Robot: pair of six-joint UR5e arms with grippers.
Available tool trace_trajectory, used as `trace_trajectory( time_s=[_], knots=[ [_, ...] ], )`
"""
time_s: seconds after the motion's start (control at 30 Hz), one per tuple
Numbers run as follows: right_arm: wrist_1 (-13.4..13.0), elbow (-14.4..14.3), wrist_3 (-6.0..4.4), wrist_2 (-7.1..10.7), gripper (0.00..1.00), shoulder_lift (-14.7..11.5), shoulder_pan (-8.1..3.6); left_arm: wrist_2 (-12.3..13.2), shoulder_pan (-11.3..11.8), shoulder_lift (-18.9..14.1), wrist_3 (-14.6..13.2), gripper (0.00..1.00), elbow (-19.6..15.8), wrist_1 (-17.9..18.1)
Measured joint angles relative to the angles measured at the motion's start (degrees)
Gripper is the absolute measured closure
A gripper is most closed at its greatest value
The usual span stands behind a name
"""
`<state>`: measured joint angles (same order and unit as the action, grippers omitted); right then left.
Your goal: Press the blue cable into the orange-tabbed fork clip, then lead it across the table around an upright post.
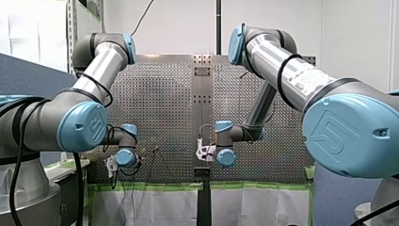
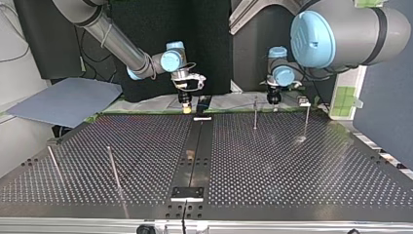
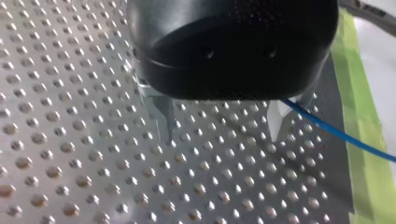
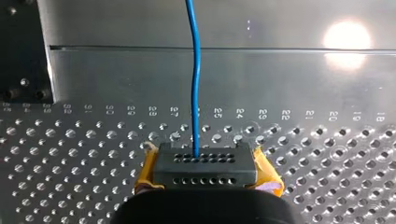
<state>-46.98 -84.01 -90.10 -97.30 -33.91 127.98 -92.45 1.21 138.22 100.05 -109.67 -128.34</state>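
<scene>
In the left wrist view my left gripper (image 3: 221, 137) stands open just above the perforated plate, with nothing between its fingers. The thin blue cable (image 3: 336, 132) runs past the outside of one finger and off toward the green-taped edge. In the right wrist view my right gripper (image 4: 196, 161), with yellow pads, is shut on a dark block at the end of the blue cable (image 4: 196, 84), which leads straight ahead over the plate. In the top view my right gripper (image 2: 186, 106) hangs at the far edge near the centre strip. My left gripper (image 2: 272, 100) is beside a thin upright post (image 2: 255, 113). I cannot pick out the orange-tabbed clip.
More upright posts stand at the top view's right (image 2: 307, 119) and near left (image 2: 113, 168), (image 2: 53, 163). A small white piece (image 2: 202, 118) lies on the centre strip. Green tape (image 3: 359, 116) marks the table's edge beside my left gripper.
</scene>
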Motion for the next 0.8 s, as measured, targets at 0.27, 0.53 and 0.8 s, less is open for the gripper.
trace_trajectory(
  time_s=[0.27, 0.53, 0.8],
  knots=[
    [0.37, -0.04, 0.00, 0.06, 1.00, 0.01, -0.04, 3.98, 0.29, -3.94, 1.55, 0.00, -3.99, 2.88],
    [1.03, -0.04, 0.00, 0.08, 1.00, 0.02, -0.05, 8.18, 0.23, -8.15, 4.73, 0.00, -8.20, 4.41],
    [1.28, -0.06, 0.00, 0.09, 1.00, 0.04, -0.04, 11.55, -0.29, -12.17, 4.85, 0.00, -12.20, 4.06]
  ],
)
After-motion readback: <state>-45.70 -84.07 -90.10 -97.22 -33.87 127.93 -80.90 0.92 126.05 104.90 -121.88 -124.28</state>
